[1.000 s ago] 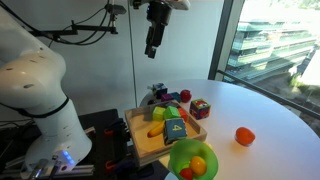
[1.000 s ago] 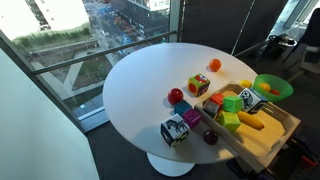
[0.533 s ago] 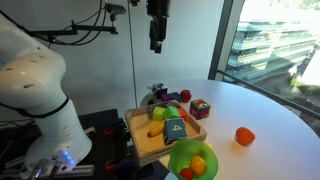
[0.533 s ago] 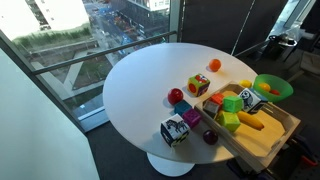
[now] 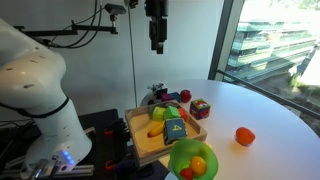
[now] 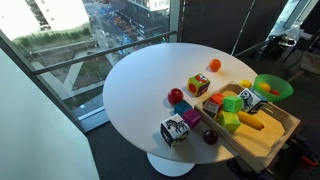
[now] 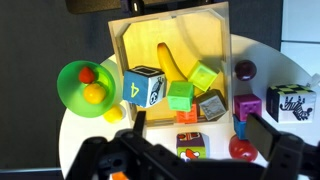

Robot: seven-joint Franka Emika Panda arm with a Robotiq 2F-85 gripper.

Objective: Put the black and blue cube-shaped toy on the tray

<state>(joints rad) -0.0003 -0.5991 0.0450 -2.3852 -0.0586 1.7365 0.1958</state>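
Claw (image 5: 156, 45): spread wide, empty, high above the tray (image 7: 205, 38).
Tray: at table (image 6: 150, 80) edge; holds toy (image 7: 145, 87), banana (image 7: 168, 62), green cubes (image 7: 203, 77).
Toy: tray corner nearest bowl (image 7: 68, 92).
Bowl: beside tray, at table edge; red and yellow fruit (image 7: 95, 93) inside.

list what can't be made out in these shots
- Gripper: too small in an exterior view to read its jaws.
- Green bowl: cut off by that view's bottom edge.
- Multicoloured cube: lower part hidden by the gripper body in the wrist view.

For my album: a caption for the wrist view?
Open gripper hovering over a wooden tray of toys, green bowl beside.
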